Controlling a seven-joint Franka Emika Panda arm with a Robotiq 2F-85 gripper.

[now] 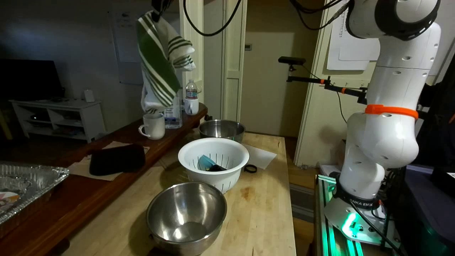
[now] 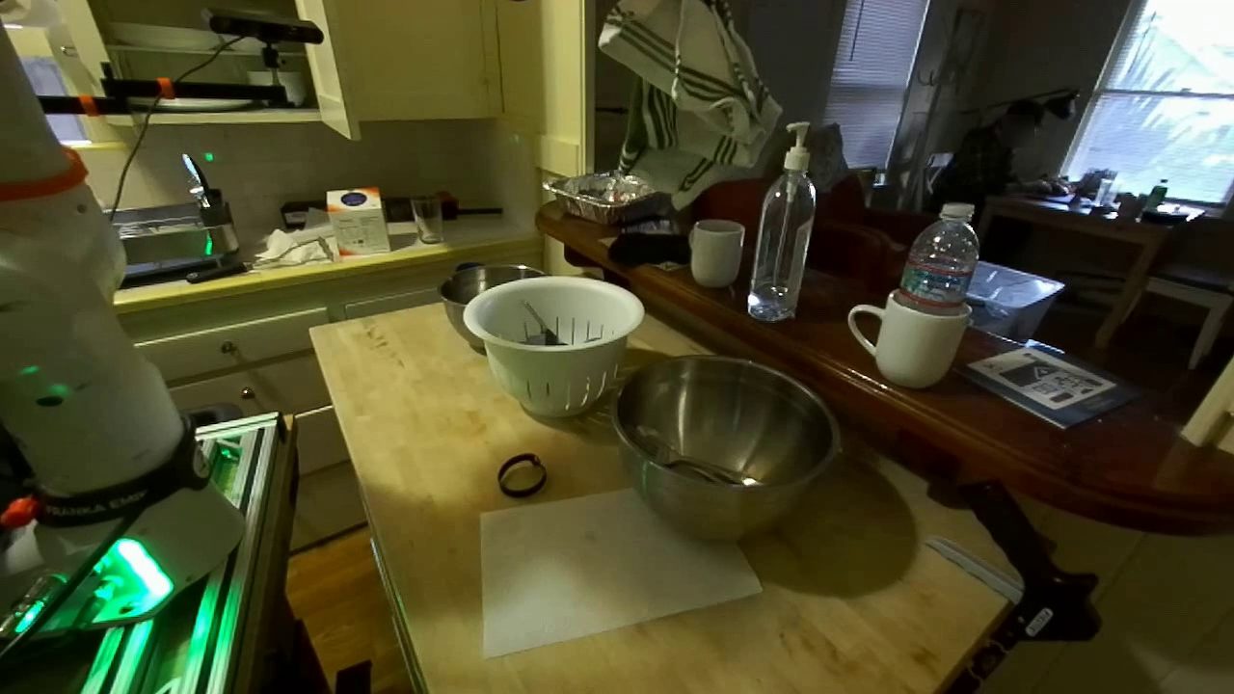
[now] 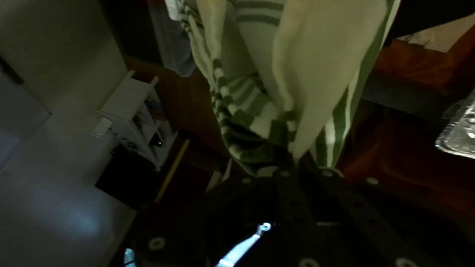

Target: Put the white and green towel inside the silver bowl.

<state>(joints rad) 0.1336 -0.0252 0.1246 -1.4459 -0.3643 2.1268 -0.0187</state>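
Note:
The white and green towel (image 1: 160, 67) hangs in loose folds high over the dark wooden ledge, pinched at its top by my gripper (image 1: 155, 15). In the wrist view the towel (image 3: 293, 92) spreads out from between the shut dark fingers. Two silver bowls stand on the counter, on opposite sides of the white colander. One silver bowl (image 1: 186, 217) sits toward the foil-tray end, its bare metal inside showing. Another silver bowl (image 2: 728, 443), by the sheet of paper, has a thin metallic thing inside. The towel is well above and to the side of both bowls.
The white colander (image 2: 554, 337) holds a teal and black thing. On the raised ledge (image 1: 117, 185) stand mugs, a pump bottle (image 2: 783, 231), a water bottle, a black cloth (image 1: 117, 159) and a foil tray (image 1: 35, 174). A black ring (image 2: 522, 475) and paper (image 2: 617, 569) lie on the counter.

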